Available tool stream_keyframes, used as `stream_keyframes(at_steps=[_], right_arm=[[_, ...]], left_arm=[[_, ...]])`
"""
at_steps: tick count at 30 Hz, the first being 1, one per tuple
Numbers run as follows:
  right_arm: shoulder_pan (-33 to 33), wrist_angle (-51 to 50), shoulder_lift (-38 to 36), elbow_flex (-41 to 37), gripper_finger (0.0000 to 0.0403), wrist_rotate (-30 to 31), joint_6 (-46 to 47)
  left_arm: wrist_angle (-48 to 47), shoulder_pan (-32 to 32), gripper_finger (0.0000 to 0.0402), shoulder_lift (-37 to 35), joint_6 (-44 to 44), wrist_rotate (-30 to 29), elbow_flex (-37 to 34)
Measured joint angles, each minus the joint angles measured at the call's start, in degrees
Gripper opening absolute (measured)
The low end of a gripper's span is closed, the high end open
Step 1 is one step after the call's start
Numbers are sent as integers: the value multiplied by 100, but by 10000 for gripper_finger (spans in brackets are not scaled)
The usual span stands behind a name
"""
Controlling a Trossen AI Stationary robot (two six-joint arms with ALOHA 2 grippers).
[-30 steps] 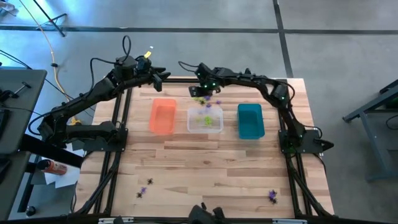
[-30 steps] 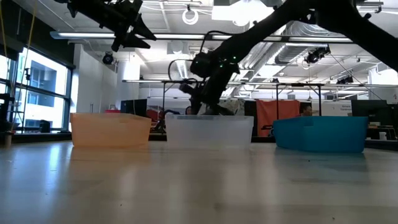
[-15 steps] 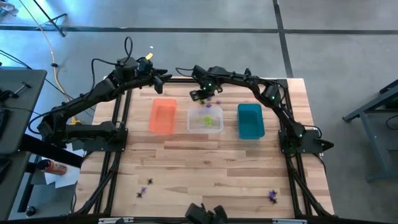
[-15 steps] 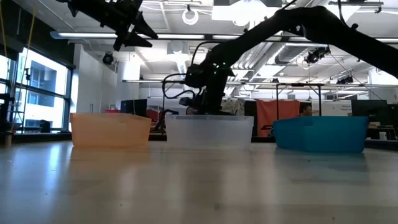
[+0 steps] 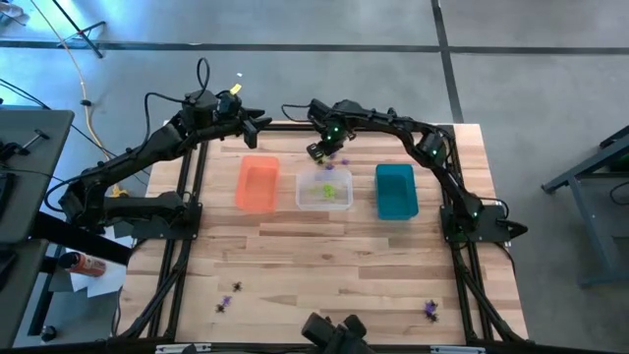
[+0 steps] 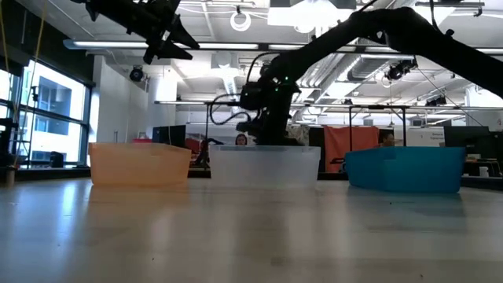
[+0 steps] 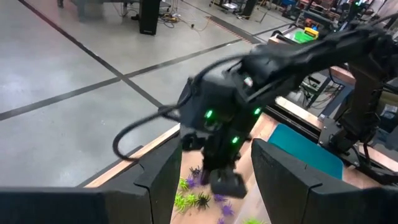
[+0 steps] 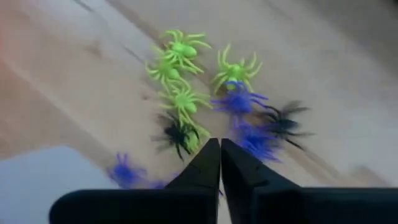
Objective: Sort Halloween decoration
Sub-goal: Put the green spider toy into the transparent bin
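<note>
1. Right gripper (image 5: 316,151): we find it raised just over the heap at the table's far edge, behind the clear bin (image 5: 324,189). Its fingers are pressed together; whether a trinket is pinched between the tips we cannot tell.
2. Unsorted heap of spiders (image 8: 211,99): lime green, purple and black ones lie mixed on the wood directly under and ahead of the closed fingertips. We judge this the bulk of the work left.
3. Clear bin, just short of the gripper: it holds a few green pieces, so we count some sorting as done.
4. Orange bin (image 5: 257,184) and teal bin (image 5: 396,191), either side of the clear one: we make out nothing in them.
5. Stray spiders (image 5: 229,296) near the table's front edge, well apart from both grippers: not yet collected.
6. Left gripper (image 5: 257,120): waits aloft beyond the orange bin, fingers spread, holding nothing.
</note>
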Motion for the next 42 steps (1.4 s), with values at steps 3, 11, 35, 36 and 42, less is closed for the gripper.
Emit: stream_keyframes(at_steps=[3,11,35,36,42], right_arm=[[-146,-304,-381,0,9,415,-366],[-652,-837,-1597,-2,1,777,-738],[-261,-928,-2817,-2,0,858,-145],[-246,-927,-2817,-2,0,868,-138],[-207,-897,-2817,-2,0,883,-134]], left_arm=[[23,-13,180,100,-240,-44,2],[-32,-421,64,1638,-241,-33,528],[-1999,-294,0,6228,-36,702,3491],[-2005,-264,0,6262,-8,707,3491],[-2053,-227,0,6448,313,883,3493]])
